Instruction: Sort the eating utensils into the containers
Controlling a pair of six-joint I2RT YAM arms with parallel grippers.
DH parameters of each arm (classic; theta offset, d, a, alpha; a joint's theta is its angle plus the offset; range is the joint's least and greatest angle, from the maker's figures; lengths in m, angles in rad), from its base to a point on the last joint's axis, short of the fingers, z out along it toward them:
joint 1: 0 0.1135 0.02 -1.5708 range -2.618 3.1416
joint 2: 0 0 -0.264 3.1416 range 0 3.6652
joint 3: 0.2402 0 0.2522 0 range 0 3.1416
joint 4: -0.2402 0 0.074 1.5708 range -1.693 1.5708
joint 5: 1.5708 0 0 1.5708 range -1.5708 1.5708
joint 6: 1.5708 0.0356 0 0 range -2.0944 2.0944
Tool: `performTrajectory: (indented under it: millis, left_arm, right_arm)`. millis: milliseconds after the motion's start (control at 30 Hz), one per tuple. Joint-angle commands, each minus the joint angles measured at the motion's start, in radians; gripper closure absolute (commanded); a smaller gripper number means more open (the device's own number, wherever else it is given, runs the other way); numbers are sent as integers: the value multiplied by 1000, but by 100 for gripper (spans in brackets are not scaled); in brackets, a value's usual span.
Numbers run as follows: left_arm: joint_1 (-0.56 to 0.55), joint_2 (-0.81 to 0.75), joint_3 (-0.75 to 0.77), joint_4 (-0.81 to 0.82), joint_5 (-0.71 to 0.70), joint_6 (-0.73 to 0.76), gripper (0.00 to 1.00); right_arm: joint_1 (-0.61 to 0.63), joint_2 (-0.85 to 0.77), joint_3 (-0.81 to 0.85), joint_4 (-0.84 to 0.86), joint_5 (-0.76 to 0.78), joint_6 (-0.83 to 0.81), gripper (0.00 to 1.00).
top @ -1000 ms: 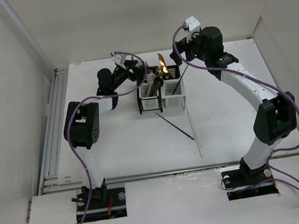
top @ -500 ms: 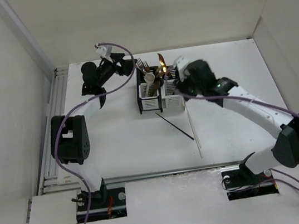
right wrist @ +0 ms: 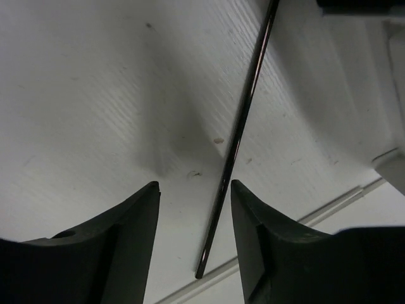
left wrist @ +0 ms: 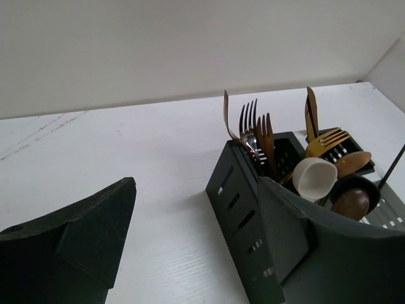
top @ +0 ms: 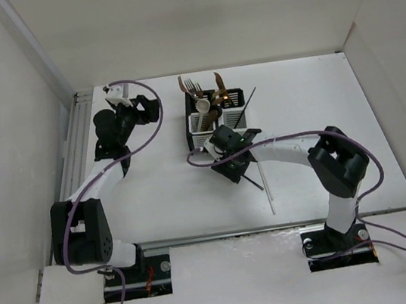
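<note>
The two joined containers [top: 220, 136] stand at the back middle and hold forks [top: 192, 88], a gold spoon [top: 218, 85], a cream spoon [top: 203, 106] and a leaning black chopstick [top: 248, 104]. Another black chopstick [top: 253, 183] and two white chopsticks [top: 265, 185] lie on the table in front. My right gripper [top: 233, 164] is open, low over the table, with the black chopstick [right wrist: 239, 142] between its fingers [right wrist: 107, 253]. My left gripper [top: 149, 111] is open and empty, left of the containers [left wrist: 243, 209].
The white chopsticks lie just beyond the black one's tip in the right wrist view. White walls enclose the table on three sides. A slotted rail [top: 75, 167] runs along the left edge. Purple cables loop over both arms.
My right arm has swung from above the containers down to the table in front of them, over the black chopstick. My left arm has drawn back leftward, away from the containers.
</note>
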Motion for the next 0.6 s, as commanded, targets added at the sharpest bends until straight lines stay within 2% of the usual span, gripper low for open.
performTrajectory:
  millis: [0,167,500,533,567]
  left_arm:
    - [3,-99,-45,-15,-55,25,25]
    - [3,-183,-101,-42,-82,59,24]
    - [-30,-245,-169,-22,-124,129,20]
    - [-39,-255,-169,-22,-124,129,20]
    - [-39,-256,-180,-13,-124,129,20]
  right_arm:
    - [-21,-27,33,-17,24,50,45]
    - [-30,-24,-48,8,7,73,43]
    - [-61,58,-102,42,-70,101,48]
    - [-61,58,-113,53,-80,101,50]
    - [-61,83,-113,53,-81,101,59]
